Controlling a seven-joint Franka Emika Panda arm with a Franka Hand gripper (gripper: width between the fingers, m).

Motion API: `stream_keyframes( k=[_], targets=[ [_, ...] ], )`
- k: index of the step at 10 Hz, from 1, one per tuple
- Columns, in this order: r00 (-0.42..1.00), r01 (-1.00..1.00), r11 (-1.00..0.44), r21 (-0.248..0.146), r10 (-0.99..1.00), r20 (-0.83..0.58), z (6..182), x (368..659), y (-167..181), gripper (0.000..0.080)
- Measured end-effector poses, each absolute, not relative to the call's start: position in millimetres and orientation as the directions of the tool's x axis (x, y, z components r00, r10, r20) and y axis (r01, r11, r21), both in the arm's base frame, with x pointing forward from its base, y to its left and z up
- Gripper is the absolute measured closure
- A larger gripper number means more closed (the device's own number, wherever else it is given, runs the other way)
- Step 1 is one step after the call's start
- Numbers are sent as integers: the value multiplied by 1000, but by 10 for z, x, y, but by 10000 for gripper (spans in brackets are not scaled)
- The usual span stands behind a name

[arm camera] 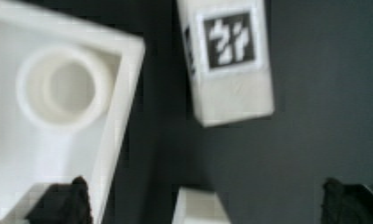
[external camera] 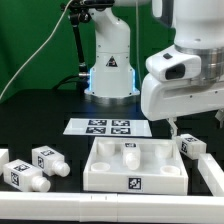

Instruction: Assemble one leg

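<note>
A small white leg [external camera: 192, 147] with a black-and-white tag lies on the black table just off the tray's corner, on the exterior view's right. In the wrist view this leg [arm camera: 231, 62] lies beside the tray [arm camera: 23, 150], whose corner has a round socket [arm camera: 58, 90]. My gripper [external camera: 190, 120] hovers above the leg, open and empty. In the wrist view the gripper [arm camera: 208, 205] shows both dark fingertips [arm camera: 58, 205] wide apart, with nothing between them.
The white square tray [external camera: 150, 180] sits in the middle. Two more legs [external camera: 47, 160] [external camera: 25, 178] lie at the exterior view's left. The marker board [external camera: 108, 127] lies before the robot base. A long white bar [external camera: 212, 180] runs along the right edge.
</note>
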State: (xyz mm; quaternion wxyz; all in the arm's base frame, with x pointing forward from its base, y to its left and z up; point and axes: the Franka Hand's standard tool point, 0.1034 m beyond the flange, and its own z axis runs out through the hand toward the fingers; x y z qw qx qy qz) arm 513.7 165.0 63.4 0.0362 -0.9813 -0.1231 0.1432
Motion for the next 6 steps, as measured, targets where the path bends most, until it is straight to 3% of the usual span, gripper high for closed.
stream_keyframes(
  k=[1,3,6],
  targets=[
    [913,242,-969,-40,241,-330,593,5079,1641,150],
    [861,269,-963,-4,243,-447,525,4948,1598,150],
    [763,270,-963,-8,219,-609,496,4869,1576,150]
  ],
)
